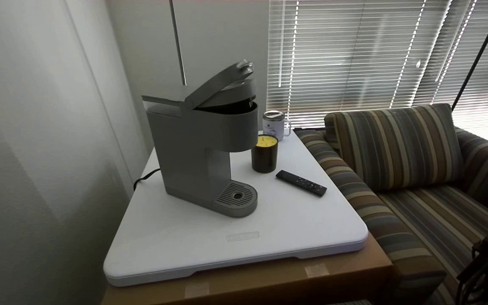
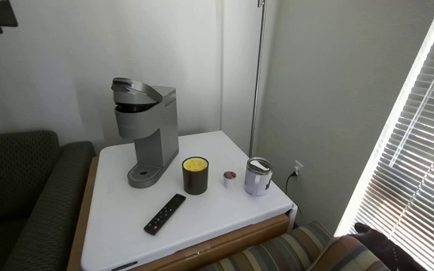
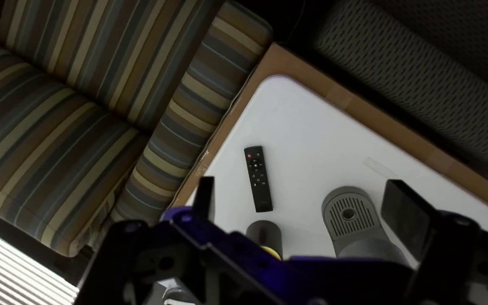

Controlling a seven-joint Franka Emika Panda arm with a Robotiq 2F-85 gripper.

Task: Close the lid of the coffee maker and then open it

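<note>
Trouble lurks: our gaping, empty black end effector (image 3: 301, 191) could skid the boxy grey plastic coffee maker (image 1: 189, 148) along the white tabletop (image 1: 176, 243) if we shove its raised, rounded grey lid (image 1: 223, 83) sideways!

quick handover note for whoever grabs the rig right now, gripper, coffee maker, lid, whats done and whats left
Gripper: open, jaws wide apart, holding nothing.
Coffee maker: upright on the white tabletop, near the dark jar and the remote.
Lid: open, front raised above the machine's dark opening; nothing touches it in both exterior views.
Done: it stands open, but these pictures can't show whether the close has been made.
Left: if it hasn't, push it down shut, then lift it open again.
</note>
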